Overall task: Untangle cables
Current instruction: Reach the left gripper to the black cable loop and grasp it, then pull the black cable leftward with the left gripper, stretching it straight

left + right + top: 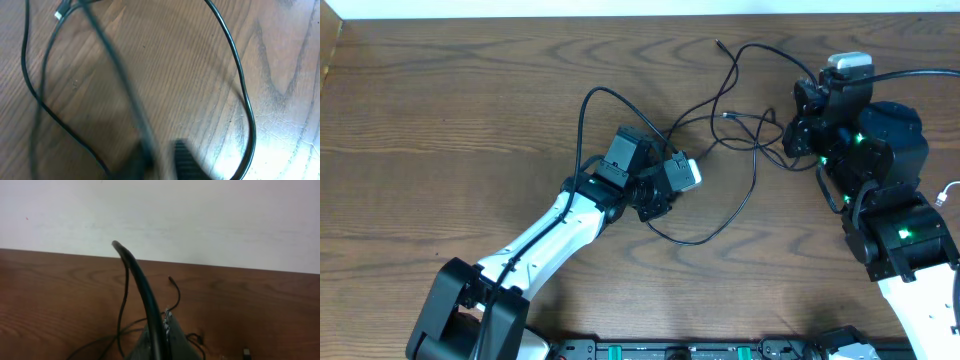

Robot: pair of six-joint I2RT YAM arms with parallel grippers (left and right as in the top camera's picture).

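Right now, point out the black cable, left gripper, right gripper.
black cable (pixel 242 82): left wrist view, loop's right side.
left gripper (pixel 163 162): left wrist view, between fingertips.
right gripper (pixel 161 330): right wrist view, between fingertips.

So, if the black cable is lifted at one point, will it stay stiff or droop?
Probably floppy: the black cable lies in loose loops. Likely light, being thin. From the right hand a piece arches upward, so perhaps springy.

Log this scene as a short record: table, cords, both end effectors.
table: brown wood
black cords: loose tangle lying between the two arms
left end effector: low over a cord loop, one blurred cord running to its fingers, grip unclear
right end effector: shut on a black cord that arches upward
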